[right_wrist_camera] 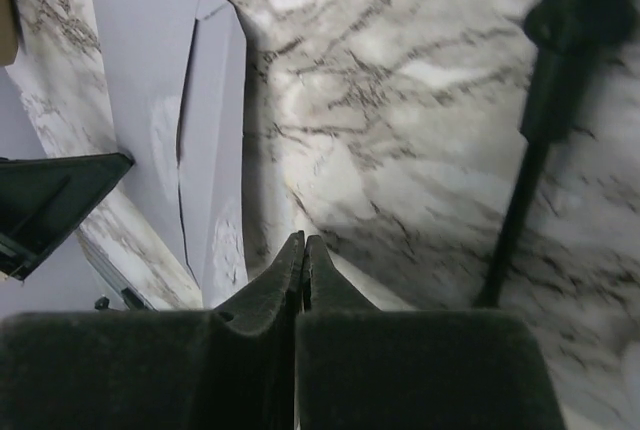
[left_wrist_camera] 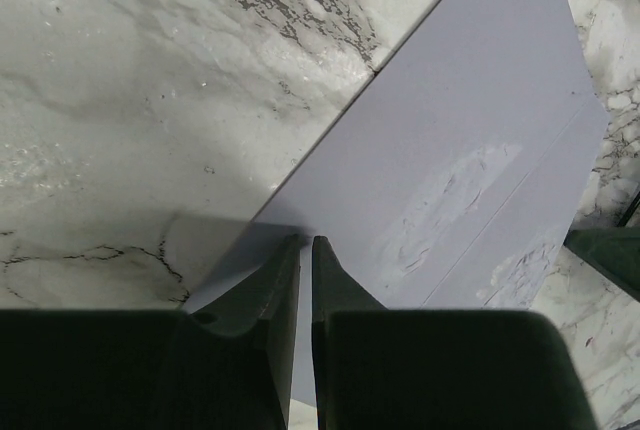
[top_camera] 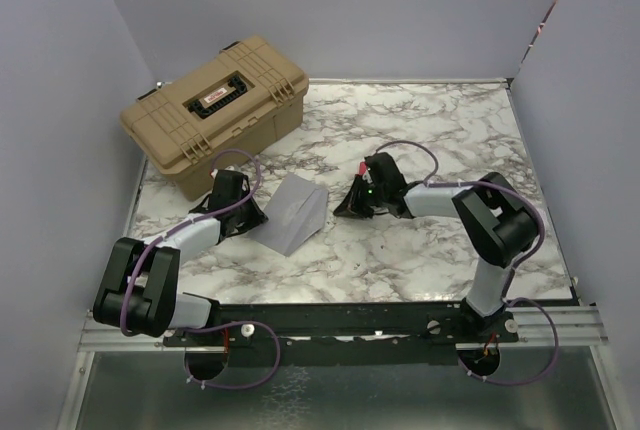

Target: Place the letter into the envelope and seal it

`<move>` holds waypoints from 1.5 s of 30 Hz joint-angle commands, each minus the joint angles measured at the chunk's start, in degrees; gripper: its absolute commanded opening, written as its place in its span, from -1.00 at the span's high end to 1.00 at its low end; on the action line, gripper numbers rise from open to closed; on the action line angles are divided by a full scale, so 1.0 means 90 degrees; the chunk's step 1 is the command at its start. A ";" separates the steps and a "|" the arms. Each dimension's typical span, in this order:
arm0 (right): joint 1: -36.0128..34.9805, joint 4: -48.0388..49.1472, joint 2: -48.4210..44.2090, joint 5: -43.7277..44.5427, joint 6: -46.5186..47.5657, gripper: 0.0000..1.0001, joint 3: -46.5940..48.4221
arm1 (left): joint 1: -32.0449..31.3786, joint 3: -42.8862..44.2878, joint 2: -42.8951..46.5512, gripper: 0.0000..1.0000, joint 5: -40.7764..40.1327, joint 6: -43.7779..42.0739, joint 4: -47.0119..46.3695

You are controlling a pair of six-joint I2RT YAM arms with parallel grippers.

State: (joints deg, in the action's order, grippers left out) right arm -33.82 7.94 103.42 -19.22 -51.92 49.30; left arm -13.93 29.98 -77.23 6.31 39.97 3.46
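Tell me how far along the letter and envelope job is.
No loose letter shows, so it is probably inside the envelope, whose flap still sticks out open. In hand: the left gripper is shut and presses down on the envelope; the right gripper is shut on nothing beside it. Left: folding the flap over, then sealing it.

Off at the far left corner of my table [top_camera: 430, 240] sits a big tan hard-plastic case [top_camera: 215, 115], lid down, turned at an angle to the table's edges. A black handle [top_camera: 224, 88] lies across its lid, with a small red label just beside it. The tabletop is white marble pattern with grey veins, and it shines under the light. Pale lilac-grey walls [top_camera: 350, 10] close it in on three sides, and a metal rail [top_camera: 560, 325] runs along the near edge
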 commanded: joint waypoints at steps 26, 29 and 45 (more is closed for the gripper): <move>-0.0414 0.1530 0.1729 -0.1408 0.0270 0.99 0.1585 | 0.0015 -0.0268 -0.0162 0.79 0.0168 -0.0056 0.0524; -0.0512 0.1352 0.1914 -0.1392 0.0299 0.99 0.1813 | 0.0010 -0.0255 -0.0205 0.80 0.0207 -0.0065 0.0518; -0.1202 -0.1342 0.2243 0.0925 0.1260 0.99 0.2587 | 0.0012 -0.0168 0.0149 0.82 0.0971 -0.0153 -0.0024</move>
State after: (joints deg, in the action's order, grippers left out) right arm -42.41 9.52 122.15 -23.83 -46.87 71.53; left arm -13.85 29.76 -77.30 8.67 39.88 2.83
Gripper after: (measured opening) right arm 0.005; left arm 0.091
